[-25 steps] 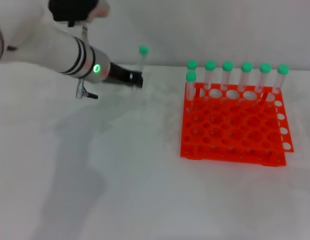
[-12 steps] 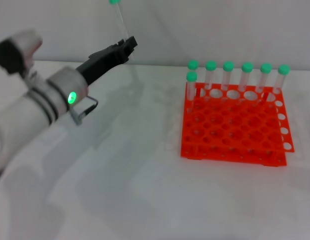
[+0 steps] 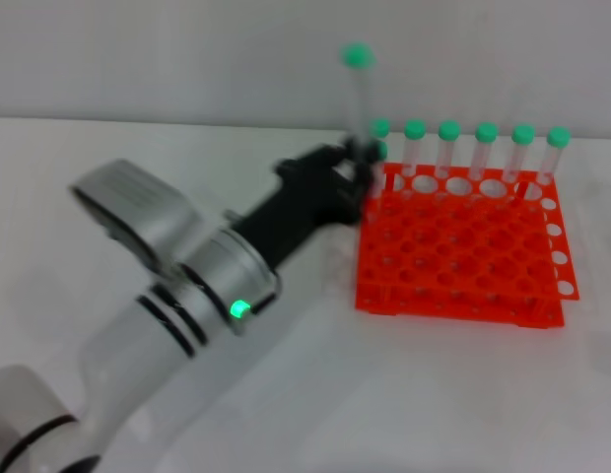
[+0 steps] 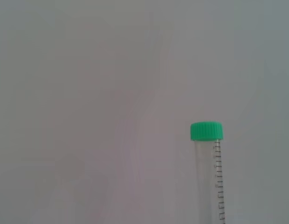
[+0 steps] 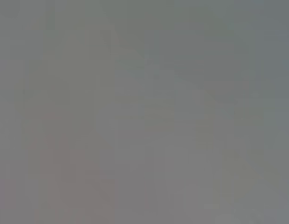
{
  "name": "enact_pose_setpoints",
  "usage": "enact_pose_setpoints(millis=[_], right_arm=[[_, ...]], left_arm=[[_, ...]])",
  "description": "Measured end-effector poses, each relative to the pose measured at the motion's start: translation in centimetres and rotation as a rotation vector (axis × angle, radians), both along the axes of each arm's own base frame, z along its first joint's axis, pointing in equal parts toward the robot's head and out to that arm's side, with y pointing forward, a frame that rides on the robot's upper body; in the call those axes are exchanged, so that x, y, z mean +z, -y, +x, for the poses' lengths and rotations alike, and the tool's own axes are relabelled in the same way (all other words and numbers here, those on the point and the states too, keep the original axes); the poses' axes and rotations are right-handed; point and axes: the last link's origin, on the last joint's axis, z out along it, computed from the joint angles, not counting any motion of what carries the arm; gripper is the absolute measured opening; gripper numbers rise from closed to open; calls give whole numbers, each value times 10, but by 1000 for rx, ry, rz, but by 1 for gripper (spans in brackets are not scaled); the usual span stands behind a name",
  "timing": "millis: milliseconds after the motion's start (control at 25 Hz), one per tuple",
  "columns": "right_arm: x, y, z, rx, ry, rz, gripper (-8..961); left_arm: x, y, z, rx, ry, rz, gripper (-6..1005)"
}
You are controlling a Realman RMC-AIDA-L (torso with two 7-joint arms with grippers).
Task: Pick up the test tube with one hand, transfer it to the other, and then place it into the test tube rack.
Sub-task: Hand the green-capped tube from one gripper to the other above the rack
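Note:
My left gripper (image 3: 357, 166) is shut on the test tube (image 3: 361, 99), holding it upright with its green cap on top, just off the back left corner of the test tube rack (image 3: 463, 246). In the left wrist view the test tube (image 4: 209, 172) stands against a plain wall. The orange-red rack carries several green-capped tubes (image 3: 486, 153) along its back row. My right gripper is out of view; its wrist view shows only a blank grey surface.
The white table (image 3: 286, 394) spreads in front of and to the left of the rack. My left arm (image 3: 187, 286) stretches across the middle of it. A grey wall rises behind.
My left arm has swung right and toward the rack, carrying the tube from above the table's back edge, a little left of the rack, to the rack's back left corner.

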Motion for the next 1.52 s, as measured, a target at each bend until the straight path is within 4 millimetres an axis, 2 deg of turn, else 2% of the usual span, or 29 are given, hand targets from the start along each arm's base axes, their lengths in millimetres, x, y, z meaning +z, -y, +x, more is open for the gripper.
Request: enact_pose_setpoints(millis=[160, 320, 480, 600, 680, 840, 1040, 1240, 1520], right_arm=[[9, 9, 4, 44, -31, -27, 795], [29, 15, 2, 126, -67, -75, 793], [59, 17, -13, 294, -101, -239, 791], [70, 17, -31, 422, -71, -380, 789], [69, 15, -45, 498, -26, -486, 788], [53, 9, -69, 610, 50, -636, 786], [27, -2, -95, 686, 28, -742, 783], [7, -4, -110, 726, -10, -785, 781], [-2, -4, -120, 755, -67, -816, 762]], left_arm=[[-20, 11, 19, -113, -112, 3, 191], [-30, 15, 26, -139, -151, -32, 191], [-39, 20, 28, -162, -193, -69, 191], [-46, 20, 32, -181, -232, -95, 191], [-50, 21, 34, -184, -248, -111, 191], [-55, 25, 39, -199, -259, -123, 191], [-56, 27, 41, -207, -258, -129, 191], [-56, 27, 41, -208, -259, -129, 191], [-56, 26, 43, -206, -253, -126, 191]])
